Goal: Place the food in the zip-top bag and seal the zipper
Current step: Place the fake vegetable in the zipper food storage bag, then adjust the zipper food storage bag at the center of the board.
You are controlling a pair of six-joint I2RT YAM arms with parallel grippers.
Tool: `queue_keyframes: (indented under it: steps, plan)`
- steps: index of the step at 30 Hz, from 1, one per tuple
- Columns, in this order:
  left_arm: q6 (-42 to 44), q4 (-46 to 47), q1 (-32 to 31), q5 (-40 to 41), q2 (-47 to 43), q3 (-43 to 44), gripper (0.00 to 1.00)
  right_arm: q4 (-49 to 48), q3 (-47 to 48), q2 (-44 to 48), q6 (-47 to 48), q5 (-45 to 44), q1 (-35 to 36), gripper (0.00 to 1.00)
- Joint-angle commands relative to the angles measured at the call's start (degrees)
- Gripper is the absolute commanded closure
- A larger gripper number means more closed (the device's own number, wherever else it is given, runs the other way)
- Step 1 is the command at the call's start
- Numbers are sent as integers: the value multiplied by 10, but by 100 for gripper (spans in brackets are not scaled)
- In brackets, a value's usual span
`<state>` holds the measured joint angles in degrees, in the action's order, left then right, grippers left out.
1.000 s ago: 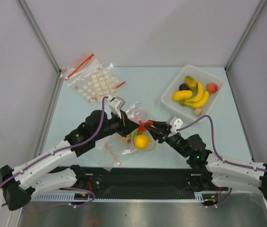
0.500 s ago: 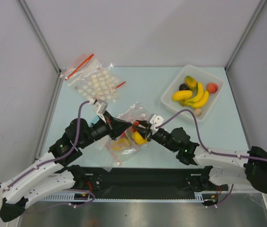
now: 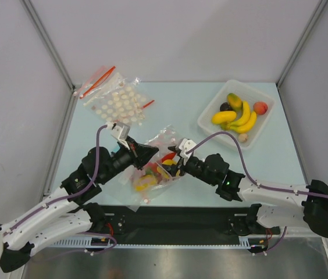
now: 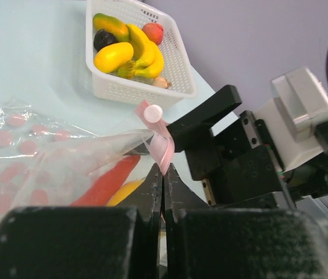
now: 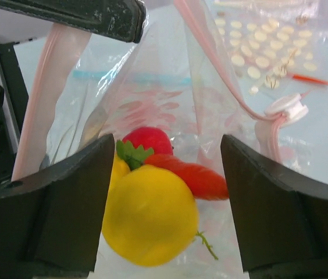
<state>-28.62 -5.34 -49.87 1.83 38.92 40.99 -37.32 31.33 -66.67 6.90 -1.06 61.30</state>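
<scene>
Leftmost, left gripper (image 4: 163,174) clamped shut on the zipper (image 4: 161,148), zip-top bag (image 4: 100,154) spreading away from its fingertips. Just across, right gripper (image 5: 167,148) with jaws wide apart inside the bag's mouth, round yellow fruit (image 5: 149,215) between them, possibly touching one pad; red chili (image 5: 190,177) just beyond. Well right, basket (image 3: 210,107) holding bananas (image 3: 242,116).
</scene>
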Motion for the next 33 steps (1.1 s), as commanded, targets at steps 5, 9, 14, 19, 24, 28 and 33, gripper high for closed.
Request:
queue_keyframes:
  steps: [5, 9, 14, 19, 24, 28, 33]
  plan:
    - [-1, 23, 0, 35, 11, 17, 100, 169, 87, 97, -50, -46, -1, 25]
    - [0, 22, 0, 40, 18, 18, 100, 188, 86, 124, -66, -71, -13, 29]
    - [3, 22, 0, 46, 14, 17, 100, 244, 108, 121, -114, -103, -51, 36]
    - [6, 6, 0, 79, 12, 20, 100, 308, 137, 121, -132, -23, -89, 44]
    - [8, -11, 0, 128, 4, 22, 100, 371, 175, 101, -127, -7, -94, 44]
    - [8, -12, 0, 153, -2, 18, 100, 414, 198, 72, -144, 26, -101, 45]
    - [7, -14, 0, 171, -8, 17, 100, 485, 254, 16, -181, 25, -98, 50]
